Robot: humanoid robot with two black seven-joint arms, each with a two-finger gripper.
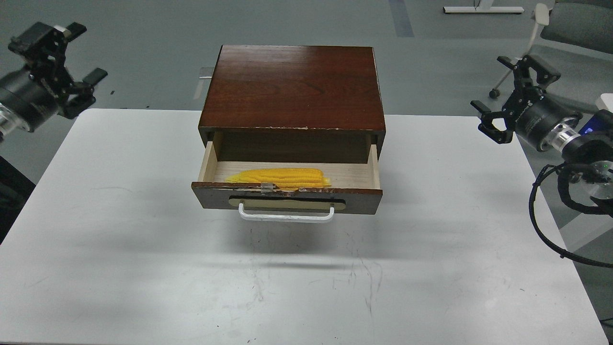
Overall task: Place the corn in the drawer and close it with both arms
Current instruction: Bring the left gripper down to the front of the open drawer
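Note:
The yellow corn lies lengthwise inside the drawer, close behind its front panel. The drawer stands pulled out of the dark brown wooden cabinet; its white bar handle faces me. My left gripper is open and empty, held high at the far left, well away from the cabinet. My right gripper is open and empty, held high at the far right beyond the table's edge.
The cabinet sits at the back middle of a white table. A grey chair and a table base stand on the floor at the back right. Loose black cable hangs from my right arm.

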